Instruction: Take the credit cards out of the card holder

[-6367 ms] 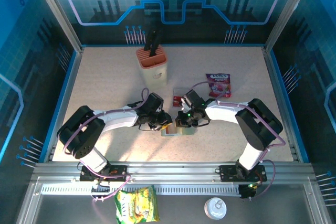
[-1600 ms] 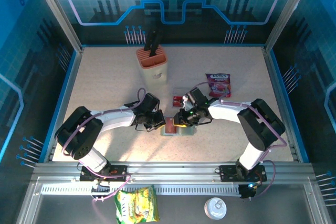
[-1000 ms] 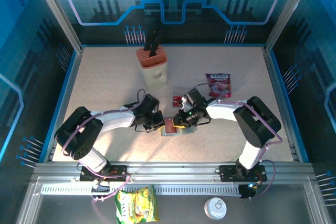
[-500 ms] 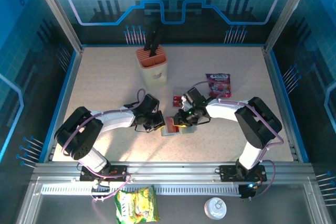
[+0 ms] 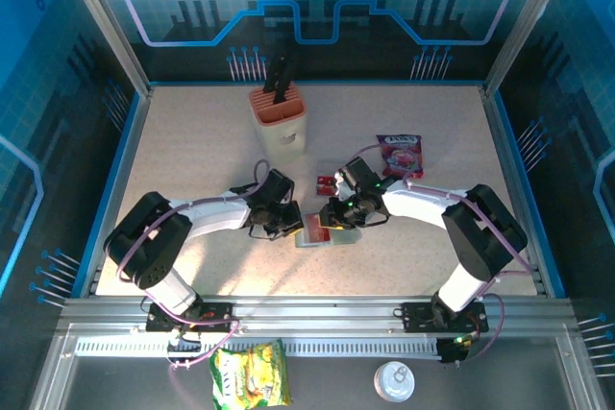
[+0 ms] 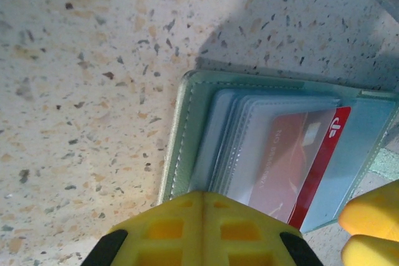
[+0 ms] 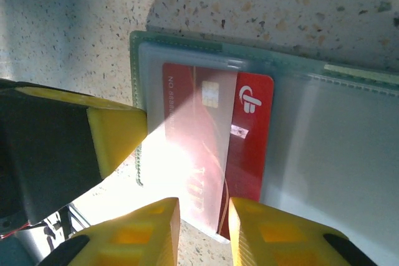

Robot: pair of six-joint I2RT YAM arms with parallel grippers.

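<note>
The card holder [image 5: 309, 237] lies open on the table, grey-green with clear sleeves [image 6: 249, 147]. A red credit card [image 7: 249, 141] sticks partway out of a sleeve toward the holder's middle; the same credit card [image 6: 299, 160] shows in the left wrist view. My left gripper [image 6: 202, 199] is shut, its tips pressing on the holder's outer edge [image 5: 291, 226]. My right gripper [image 7: 204, 211] is open, its fingers standing either side of the card's near edge without closing on it [image 5: 332, 225]. Another red card [image 5: 327, 180] lies flat on the table beyond the holder.
A purple snack packet [image 5: 399, 154] lies at the right rear. An orange-topped knife block [image 5: 279, 117] stands behind the arms. A yellow packet [image 5: 252, 376] and a white lid [image 5: 394, 381] sit below the table's front rail.
The right jaws have spread a little over the last second, and the right wrist has shifted slightly. The left gripper has shut on the holder's edge.
</note>
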